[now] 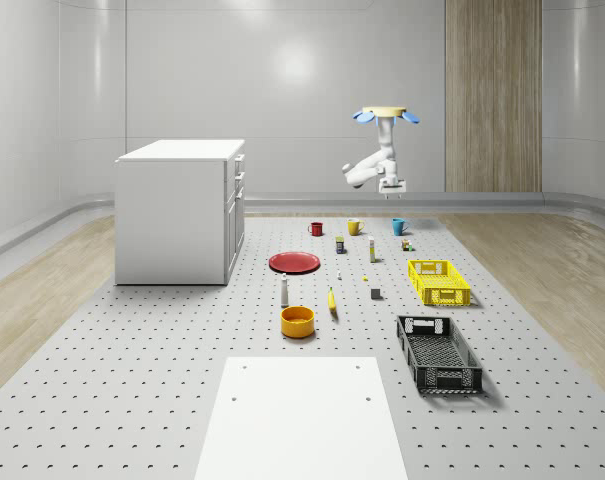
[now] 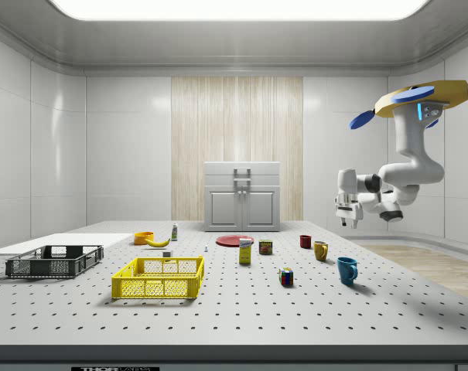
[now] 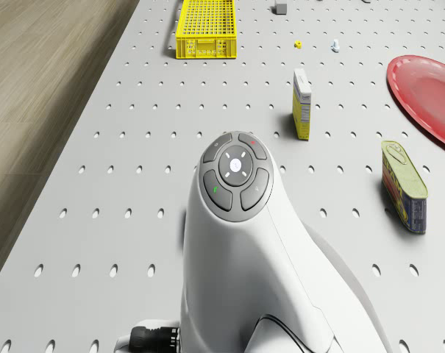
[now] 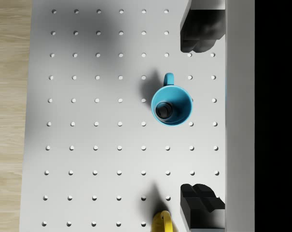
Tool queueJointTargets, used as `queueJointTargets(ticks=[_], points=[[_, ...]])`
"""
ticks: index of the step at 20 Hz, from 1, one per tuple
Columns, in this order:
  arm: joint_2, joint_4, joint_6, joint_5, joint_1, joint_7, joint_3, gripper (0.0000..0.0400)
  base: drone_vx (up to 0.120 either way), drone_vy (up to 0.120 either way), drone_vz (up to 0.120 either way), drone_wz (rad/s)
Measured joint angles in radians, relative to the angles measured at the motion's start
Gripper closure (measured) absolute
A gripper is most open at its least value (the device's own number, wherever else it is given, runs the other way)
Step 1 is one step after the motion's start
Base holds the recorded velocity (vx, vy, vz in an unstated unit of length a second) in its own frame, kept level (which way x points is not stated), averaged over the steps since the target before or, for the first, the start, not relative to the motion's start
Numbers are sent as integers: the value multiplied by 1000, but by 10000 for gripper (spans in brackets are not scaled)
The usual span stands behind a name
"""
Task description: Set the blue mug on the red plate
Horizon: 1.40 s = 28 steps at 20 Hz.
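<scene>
The blue mug (image 4: 172, 105) stands upright on the perforated tabletop (image 1: 132, 370) close to its far edge in the whole-scene view, with the wooden floor (image 4: 8, 116) beginning not far past it. Bare tabletop lies around the mug on most sides; a yellow mug (image 1: 354, 227) stands near it at 9 o'clock in that view, and in the wrist view this yellow mug is cut off at the frame's edge. The red plate (image 1: 294, 262) lies well apart, at about 8 o'clock from the blue mug, and the drone view cuts off part of it.

The drone (image 2: 419, 103) hovers high over the tabletop's far end. Its arm hangs down, bends at the elbow and points the end effector (image 2: 348, 224) straight down, well above the blue mug. The fingers (image 4: 199, 31) stand apart and hold nothing, the mug showing between them
</scene>
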Motion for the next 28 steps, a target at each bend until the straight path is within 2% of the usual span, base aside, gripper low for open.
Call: queueJointTargets(ticks=[3,6,20,25,28], points=[[-19,0,5,2,-20,15,11,0,0,0,-120,0],[-37,0,15,8,-34,26,20,0,107,0,-120,0],[-111,5,74,44,-70,57,49,0,0,11,-120,0],[-136,7,97,56,-78,65,57,0,32,0,-16,0],[-150,8,110,64,-83,70,62,0,0,0,-120,0]])
